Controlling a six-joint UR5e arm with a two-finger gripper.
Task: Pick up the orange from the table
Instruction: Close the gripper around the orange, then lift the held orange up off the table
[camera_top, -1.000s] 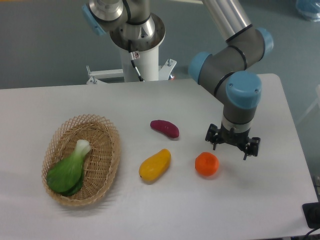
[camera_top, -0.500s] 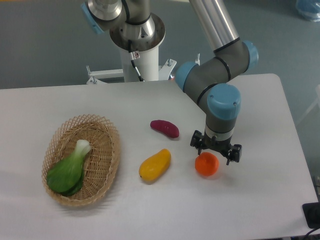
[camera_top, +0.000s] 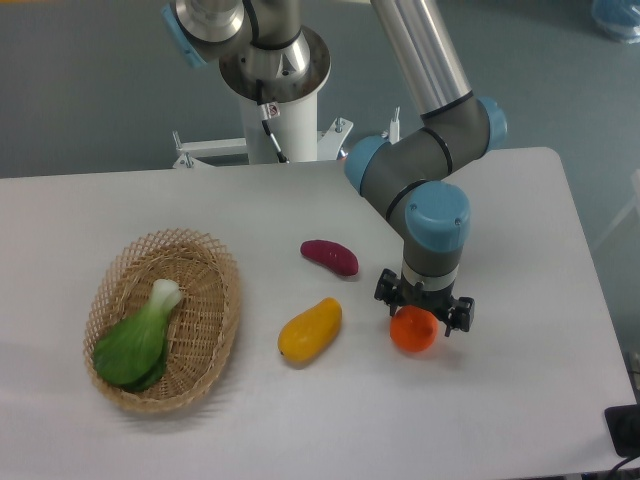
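White bench (camera_top: 520, 400) surface carries all items. Orange (camera_top: 414, 331) rests on the bench directly beneath the claw (camera_top: 423, 309), its upper part hidden by the claw body. Claw fingers stand spread to either side of the fruit and grip nothing.

Risk: the round fruit may roll aside if one finger touches it first, or squeeze out if the fingers close above its widest part. Off-centre descent is the likely cause.

Yellow fruit (camera_top: 310, 330) lies well left of the claw, purple item (camera_top: 330, 256) up-left, basket (camera_top: 222, 318) holding a green vegetable (camera_top: 135, 344) far left.
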